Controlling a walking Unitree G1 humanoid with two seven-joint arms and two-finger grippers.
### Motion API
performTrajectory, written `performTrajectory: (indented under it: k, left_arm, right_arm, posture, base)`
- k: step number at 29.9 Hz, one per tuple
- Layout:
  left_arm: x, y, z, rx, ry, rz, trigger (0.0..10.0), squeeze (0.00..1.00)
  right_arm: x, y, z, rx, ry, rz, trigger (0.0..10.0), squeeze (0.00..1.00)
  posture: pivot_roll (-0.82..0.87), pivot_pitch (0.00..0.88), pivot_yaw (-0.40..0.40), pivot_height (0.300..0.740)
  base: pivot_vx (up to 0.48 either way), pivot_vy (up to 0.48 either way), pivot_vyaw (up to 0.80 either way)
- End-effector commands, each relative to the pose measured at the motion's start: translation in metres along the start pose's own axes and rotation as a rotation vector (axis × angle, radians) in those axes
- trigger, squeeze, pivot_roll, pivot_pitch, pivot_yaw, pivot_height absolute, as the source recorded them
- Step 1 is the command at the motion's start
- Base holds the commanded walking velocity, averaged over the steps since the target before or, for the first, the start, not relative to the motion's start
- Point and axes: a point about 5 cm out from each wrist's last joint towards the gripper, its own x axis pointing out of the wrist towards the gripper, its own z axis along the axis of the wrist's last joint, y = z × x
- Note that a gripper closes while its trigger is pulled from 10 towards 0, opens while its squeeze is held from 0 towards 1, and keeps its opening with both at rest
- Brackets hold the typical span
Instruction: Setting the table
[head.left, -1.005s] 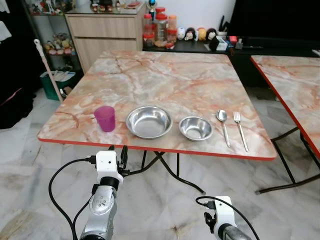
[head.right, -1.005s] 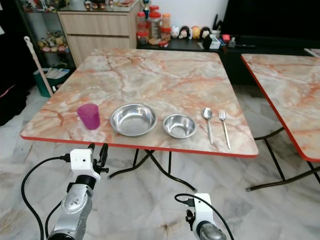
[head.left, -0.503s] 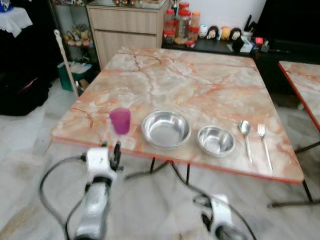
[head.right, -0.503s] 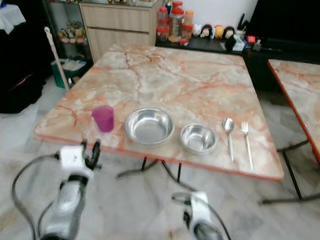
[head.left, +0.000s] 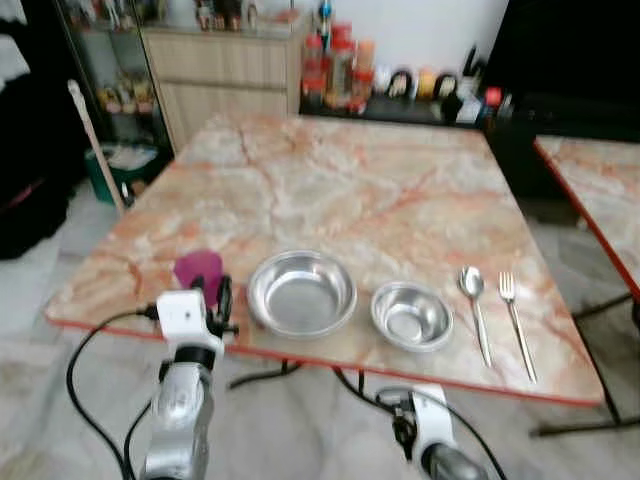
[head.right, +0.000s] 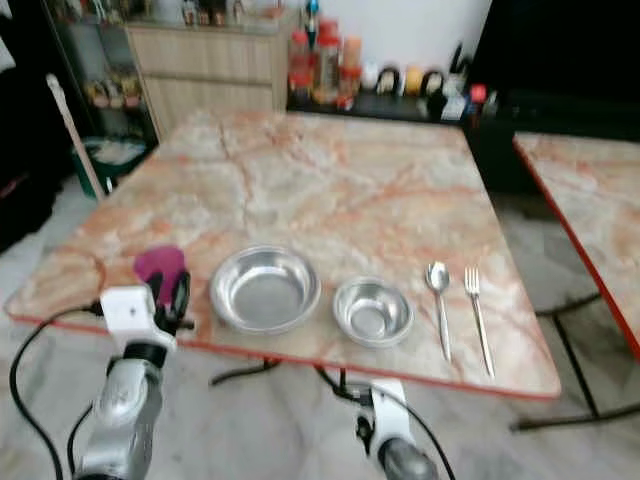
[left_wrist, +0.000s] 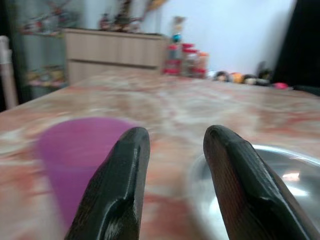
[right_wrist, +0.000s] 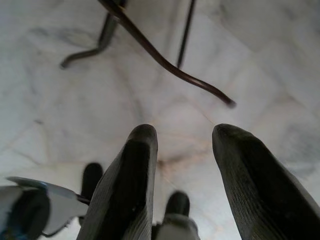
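Just beyond the left gripper (left_wrist: 172, 175), fingers parted and empty, stands the purple cup (head.left: 198, 270)

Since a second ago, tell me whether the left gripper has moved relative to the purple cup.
Yes. The left gripper has come forward and up to the table edge, now right at the purple cup, fingers open; a second ago it hung lower, just in front of the edge.

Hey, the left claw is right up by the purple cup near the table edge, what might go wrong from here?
1. The left claw is open and level with the purple cup, which sits off to one finger's side; pushing forward could knock it over.
2. The cup stands beside the large steel bowl, so a nudge might drive it into the bowl.
3. The head views are blurred, so the aim at the table edge may be off.
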Motion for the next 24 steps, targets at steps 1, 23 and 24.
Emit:
performTrajectory:
  k: [1, 23, 24]
  left_arm:
    - [-0.004, -0.008, 0.003, -0.014, 0.009, -0.048, 10.0, 0.00]
    - [-0.004, -0.013, 0.017, -0.318, 0.325, 0.021, 10.0, 1.00]
    - [-0.001, -0.011, 0.015, -0.290, 0.348, 0.051, 10.0, 0.98]
  right_arm:
    - [-0.001, -0.004, -0.002, 0.000, 0.006, -0.013, 10.0, 0.00]
    - [-0.002, -0.004, -0.009, 0.005, 0.021, -0.014, 10.0, 0.00]
    - [-0.002, -0.004, -0.009, 0.008, 0.021, -0.015, 10.0, 0.00]
  posture:
    - [0.05, 0.000, -0.045, 0.732]
    - [0.05, 0.000, -0.022, 0.732]
    - [0.04, 0.000, -0.018, 0.732]
  base:
    - [0.000, 0.000, 0.00]
    - [0.000, 0.000, 0.00]
    - [0.000, 0.000, 0.00]
